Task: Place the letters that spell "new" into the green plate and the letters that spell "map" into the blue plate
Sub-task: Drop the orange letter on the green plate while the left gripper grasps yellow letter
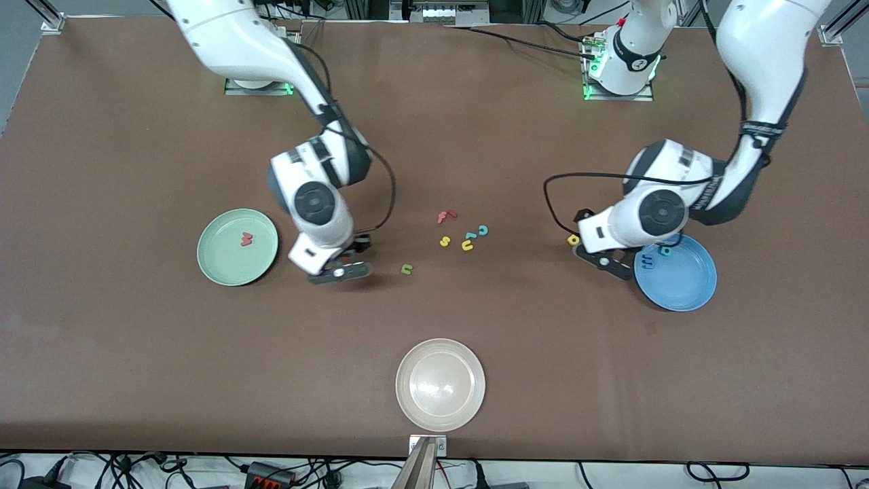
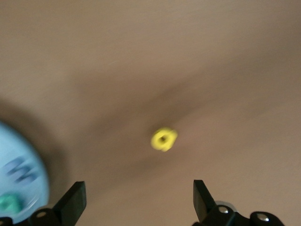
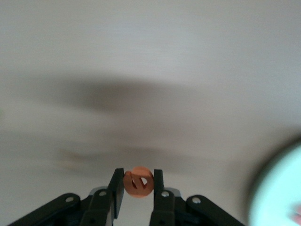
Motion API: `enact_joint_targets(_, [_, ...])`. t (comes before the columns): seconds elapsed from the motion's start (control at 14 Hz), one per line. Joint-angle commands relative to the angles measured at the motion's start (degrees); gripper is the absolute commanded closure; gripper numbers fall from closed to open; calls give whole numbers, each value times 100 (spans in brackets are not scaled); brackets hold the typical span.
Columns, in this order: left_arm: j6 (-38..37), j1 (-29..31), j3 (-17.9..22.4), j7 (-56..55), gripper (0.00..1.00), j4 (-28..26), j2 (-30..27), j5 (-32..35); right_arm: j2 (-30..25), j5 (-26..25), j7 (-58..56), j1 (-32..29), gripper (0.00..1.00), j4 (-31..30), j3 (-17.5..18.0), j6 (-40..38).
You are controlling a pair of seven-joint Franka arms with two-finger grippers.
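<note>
My right gripper [image 3: 138,184] is shut on the orange "e" [image 3: 138,182]. In the front view this gripper [image 1: 338,271] hangs over the table between the green plate [image 1: 224,268] and the green "n" [image 1: 407,269]. The red-pink "w" [image 1: 246,238] lies in the green plate. My left gripper [image 2: 138,201] is open with nothing between its fingers, and it hovers [image 1: 601,261] at the rim of the blue plate [image 1: 686,285]. That plate holds the blue "m" [image 1: 648,261] and the teal "a" [image 1: 666,250]. The yellow "p" [image 1: 574,239] [image 2: 163,139] lies on the table just outside the blue plate.
Mid-table lie a red "f" [image 1: 446,216], a yellow "s" [image 1: 445,241], a yellow "u" [image 1: 467,246] and a teal "c" [image 1: 483,230]. A cream-white plate [image 1: 440,385] sits near the table's edge closest to the front camera.
</note>
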Motion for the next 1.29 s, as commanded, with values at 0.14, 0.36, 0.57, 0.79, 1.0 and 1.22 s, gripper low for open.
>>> enact_joint_targets(0.14, [843,-11,-35,-12,0,-393,366,1289,-889,-94,-58,-1024,91,-1445,93,-100])
enact_joint_targets(0.36, [1588,181,-17,5,15,-840,384,1333,-1048,-102,-76,-1447,91,-1807,84,-144])
enact_joint_targets(0.57, [1758,288,-26,6,52,-920,463,1359,-1031,-102,-426,-1843,91,-1825,84,-258])
enact_joint_targets(0.79, [1749,262,-26,6,75,-912,455,1359,-882,-102,-550,-2046,90,-1790,84,-179])
enact_joint_targets(1.0, [1645,279,-35,-12,82,-859,315,1359,-759,-111,-638,-2116,88,-1781,76,57])
enact_joint_targets(1.22, [822,411,-61,198,81,-439,7,1359,-600,-173,-892,-2230,85,-1772,76,357])
